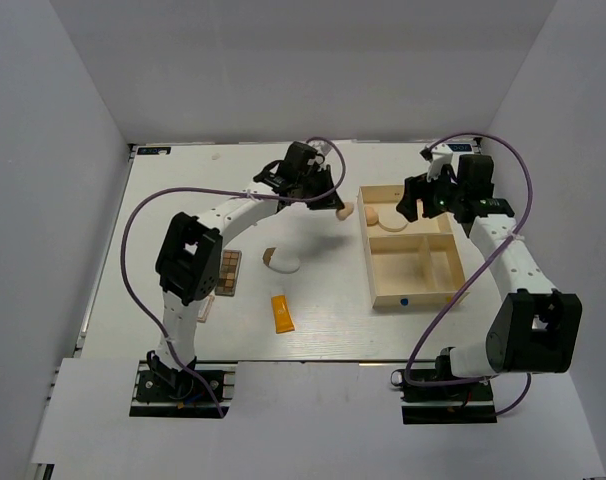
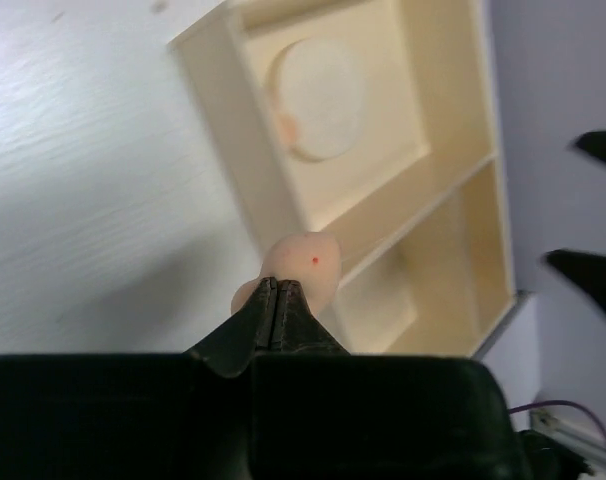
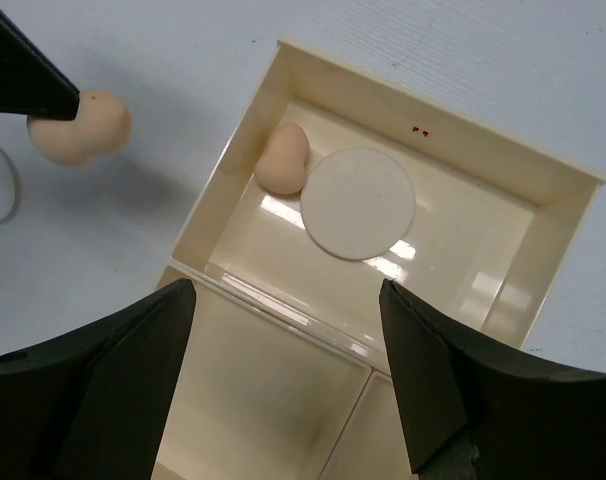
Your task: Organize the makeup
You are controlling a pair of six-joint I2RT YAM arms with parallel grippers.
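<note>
Pinching egg sponge point(image 2: 303, 262) by its middle with left pincer point(image 2: 276, 298), jaws pressed nearly together on the foam. Holding it lifted off table point(image 1: 183, 200), just outside left wall of box point(image 1: 369, 255), shadow cast below on the white top. Noting a small red dot on the sponge's rounded end.

Hovering right pincer point(image 3: 283, 300) above box, spread wide, gripping nothing.

Finding in box's far compartment: second egg sponge point(image 3: 283, 160) tucked against left wall; puff point(image 3: 358, 203) lying flat just beside it, edges touching.

Logging on open table, left of box: teardrop sponge point(image 1: 281, 261), white body, brown tip, nearest the box; orange tube point(image 1: 282, 313) lying flat, closer to arm bases; palette point(image 1: 228, 272) beside left arm's elbow, partly hidden by it. All three well apart from held sponge.
</note>
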